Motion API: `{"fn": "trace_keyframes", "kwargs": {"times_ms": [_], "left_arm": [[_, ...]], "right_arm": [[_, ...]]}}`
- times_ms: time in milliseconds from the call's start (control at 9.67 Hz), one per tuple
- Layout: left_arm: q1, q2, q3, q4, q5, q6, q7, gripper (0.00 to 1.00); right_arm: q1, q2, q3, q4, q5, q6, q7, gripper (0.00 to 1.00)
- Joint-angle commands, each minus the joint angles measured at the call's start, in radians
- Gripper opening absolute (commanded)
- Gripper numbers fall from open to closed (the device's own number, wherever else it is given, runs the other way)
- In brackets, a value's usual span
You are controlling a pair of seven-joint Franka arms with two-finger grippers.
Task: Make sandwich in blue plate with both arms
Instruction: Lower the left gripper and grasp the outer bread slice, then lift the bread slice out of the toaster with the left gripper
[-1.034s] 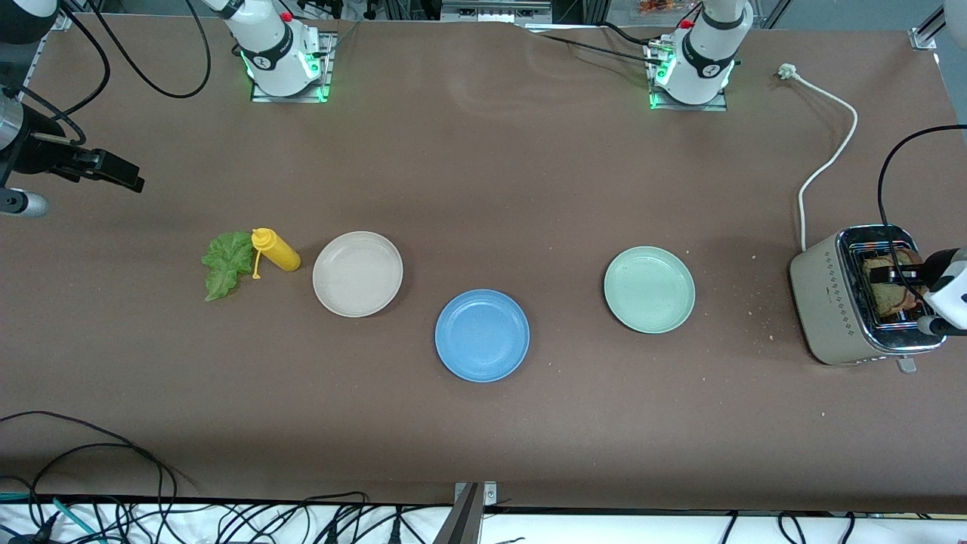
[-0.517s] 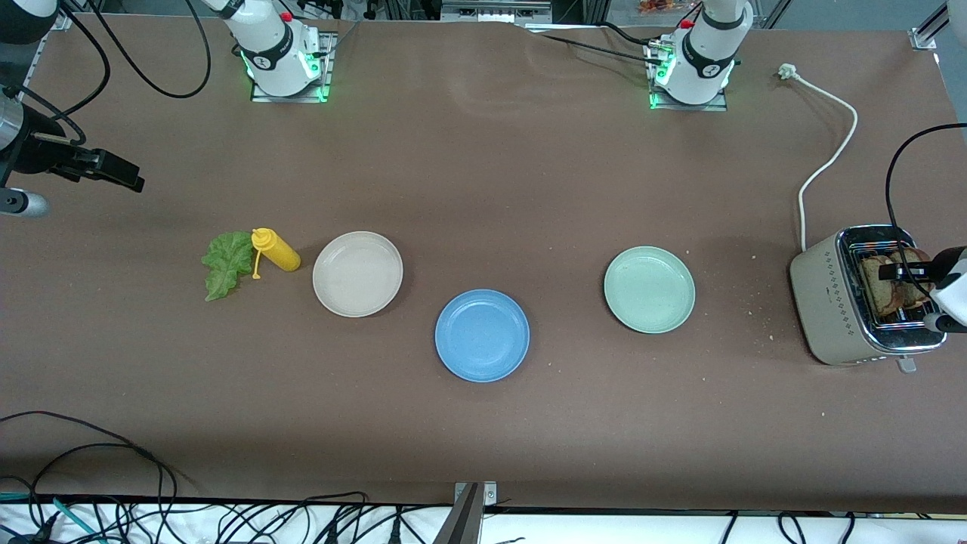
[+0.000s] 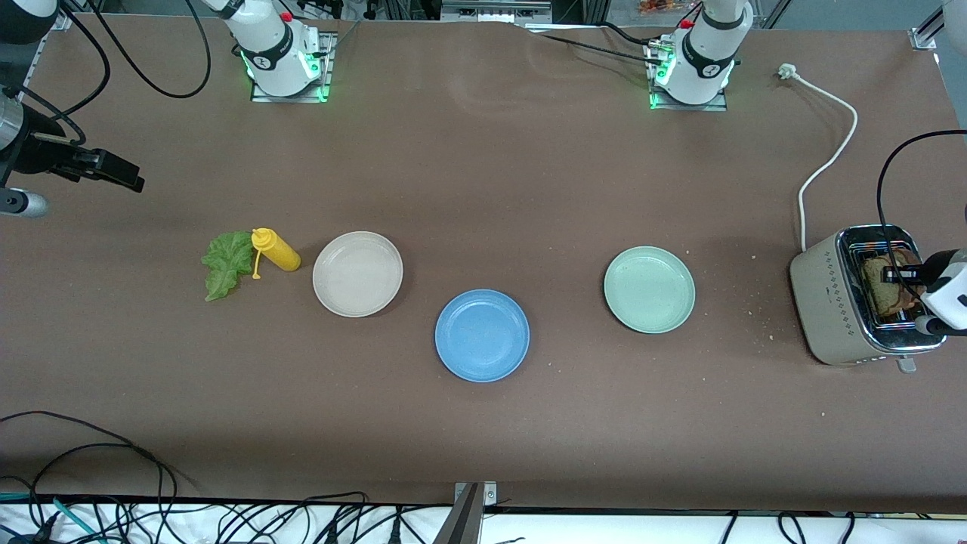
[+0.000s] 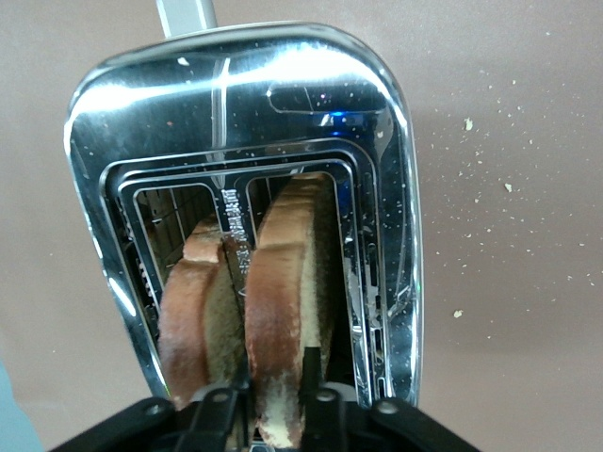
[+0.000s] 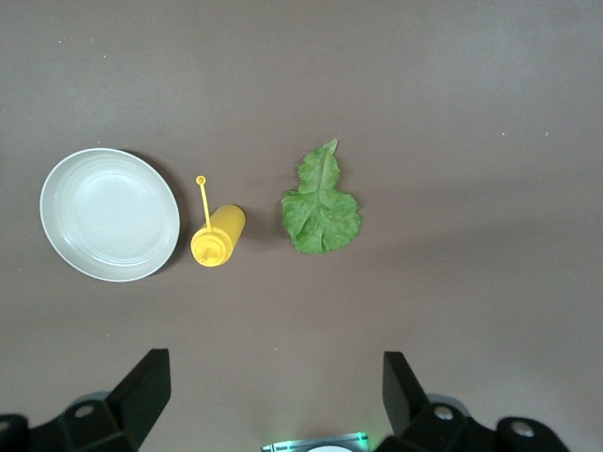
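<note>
Two brown bread slices stand in the toaster (image 3: 831, 302) at the left arm's end of the table. My left gripper (image 3: 903, 276) is at the toaster's top, its fingers closed on either side of one slice (image 4: 287, 282); the other slice (image 4: 193, 301) stands beside it in the second slot. The blue plate (image 3: 482, 335) lies bare mid-table, nearest the front camera. A green lettuce leaf (image 3: 223, 263) lies flat toward the right arm's end and also shows in the right wrist view (image 5: 320, 205). My right gripper (image 3: 125, 175) waits open and empty (image 5: 275, 367), high over the table.
A yellow squeeze bottle (image 3: 278, 251) lies beside the lettuce. A beige plate (image 3: 357, 273) and a pale green plate (image 3: 649, 289) flank the blue plate. The toaster's white cord (image 3: 827, 162) trails toward the left arm's base. Crumbs lie near the toaster.
My left gripper shifted a little over the toaster and came back. The slices sit about as high in the toaster as before. The right arm has not moved.
</note>
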Motion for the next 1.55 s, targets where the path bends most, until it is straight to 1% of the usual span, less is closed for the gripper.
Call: {"fn": "trace_keyframes", "kwargs": {"times_ms": [0,207,310,517,724,827,930,1137,1344,1447], "left_arm": [[0.0,0.0,-0.005,0.006,0.017,0.002,-0.016,0.0],[0.002,-0.007,-0.005,0.013,0.015,0.001,-0.015,0.0],[0.002,-0.018,-0.006,0.038,0.014,-0.005,-0.01,0.0],[0.002,-0.062,-0.015,0.044,0.014,-0.049,-0.007,0.0],[0.002,-0.134,-0.04,0.044,0.012,-0.121,-0.006,0.0],[0.002,-0.171,-0.043,0.046,-0.012,-0.161,-0.01,0.0],[0.002,-0.2,-0.044,0.046,-0.076,-0.197,-0.021,0.0],[-0.006,-0.254,-0.055,0.044,-0.181,-0.253,-0.163,0.0],[-0.003,-0.264,-0.145,0.034,-0.219,-0.293,-0.347,0.0],[-0.003,-0.264,-0.164,0.026,-0.289,-0.292,-0.442,0.0]], "right_arm": [[0.0,0.007,-0.001,0.021,0.001,-0.018,0.01,1.0],[0.0,0.007,-0.001,0.021,0.001,-0.018,0.01,1.0],[0.0,0.007,-0.001,0.021,0.001,-0.019,0.01,1.0],[0.0,0.007,-0.001,0.021,0.001,-0.018,0.01,1.0],[0.0,0.007,0.001,0.021,0.001,-0.018,0.01,1.0],[0.0,0.007,-0.001,0.021,0.001,-0.018,0.01,1.0],[0.0,0.007,0.001,0.021,0.001,-0.018,0.01,1.0],[0.002,0.006,0.001,0.021,0.001,-0.018,0.01,1.0],[0.002,0.007,0.001,0.021,0.001,-0.018,0.009,1.0],[0.002,0.007,0.001,0.021,0.001,-0.018,0.009,1.0]]}}
